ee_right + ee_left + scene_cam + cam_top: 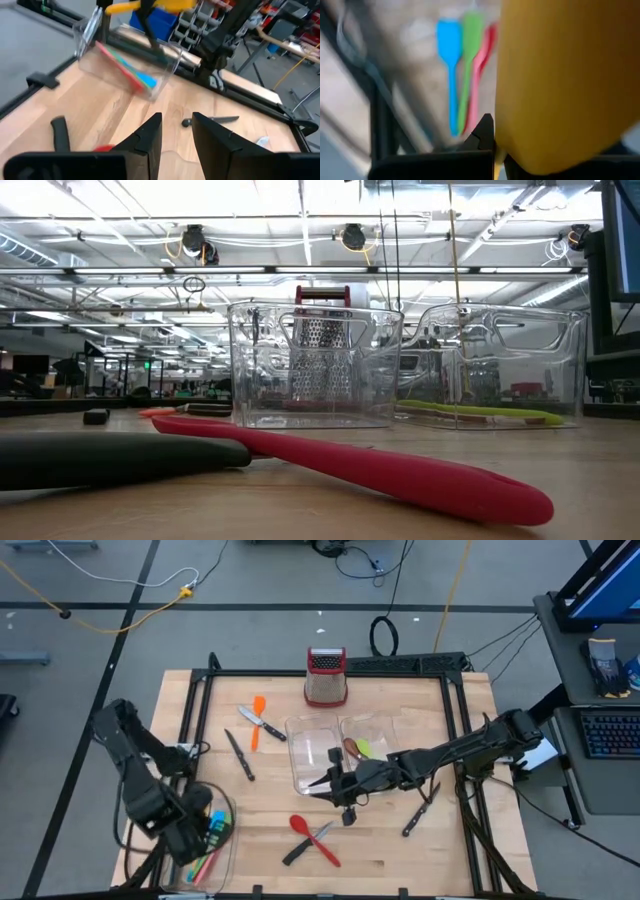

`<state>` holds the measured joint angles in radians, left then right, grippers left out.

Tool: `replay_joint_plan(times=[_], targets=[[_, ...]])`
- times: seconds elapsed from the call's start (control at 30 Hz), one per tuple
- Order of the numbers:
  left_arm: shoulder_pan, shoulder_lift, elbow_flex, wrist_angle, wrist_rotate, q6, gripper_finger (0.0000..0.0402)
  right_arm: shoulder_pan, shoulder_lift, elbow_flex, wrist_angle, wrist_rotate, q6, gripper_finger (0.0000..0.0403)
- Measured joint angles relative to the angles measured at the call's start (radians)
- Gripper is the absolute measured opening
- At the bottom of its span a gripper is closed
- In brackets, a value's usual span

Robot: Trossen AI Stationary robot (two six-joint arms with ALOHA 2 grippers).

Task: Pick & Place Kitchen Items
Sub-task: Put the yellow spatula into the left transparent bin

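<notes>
My left gripper [203,828] hovers over a clear tray [222,852] at the table's near left corner, shut on a yellow utensil [560,85]. Blue [449,55], green [469,60] and pink [482,65] spatulas lie in that tray. My right gripper [322,786] is open and empty at the near edge of a clear centre tray [315,755], its fingers [150,137] above bare wood. A red spoon [313,838] and a black-handled knife [303,846] lie on the table in front of it. My left gripper holds the yellow utensil [145,6], which lies about level across the fingers, lifted clear above the tray in the right wrist view. In the left wrist view the utensil's broad yellow face [560,85] hides the place of contact.
A metal grater [326,677] stands at the far edge. A second clear tray [378,735] holds a green utensil [480,413]. An orange spatula [257,720] and knives [262,724], [240,755], [418,818] lie on the wood. A black frame rims the table.
</notes>
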<state>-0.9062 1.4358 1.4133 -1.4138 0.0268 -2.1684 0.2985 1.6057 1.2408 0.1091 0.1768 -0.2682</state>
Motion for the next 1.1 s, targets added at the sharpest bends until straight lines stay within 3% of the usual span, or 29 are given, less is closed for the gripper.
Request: replay_joint_plan(times=[0.1, 0.3, 0.53, 0.67, 0.9, 1.1], targets=[[-0.025, 0.016, -0.058, 0.071, 0.08, -0.047, 0.0002, 0.0, -0.036, -0.064, 0.075, 0.005, 0.015, 0.0098], [-0.033, 0.018, -0.175, 0.239, 0.124, -0.055, 0.0002, 0.004, -0.148, -0.214, 0.27, 0.004, 0.014, 0.0095], [-0.026, 0.017, -0.25, 0.266, 0.264, -0.056, 0.0002, 0.018, -0.331, -0.411, 0.493, 0.002, -0.034, 0.0094], [-0.011, 0.017, -0.281, 0.302, 0.292, -0.048, 0.0002, 0.026, -0.424, -0.511, 0.609, 0.002, -0.04, 0.0093], [0.055, 0.017, -0.367, 0.39, 0.301, 0.059, 0.0001, 0.031, -0.505, -0.606, 0.676, 0.002, -0.037, 0.0093], [0.101, 0.017, -0.434, 0.459, 0.372, 0.134, 0.0001, 0.031, -0.508, -0.615, 0.671, 0.002, -0.034, 0.0091]])
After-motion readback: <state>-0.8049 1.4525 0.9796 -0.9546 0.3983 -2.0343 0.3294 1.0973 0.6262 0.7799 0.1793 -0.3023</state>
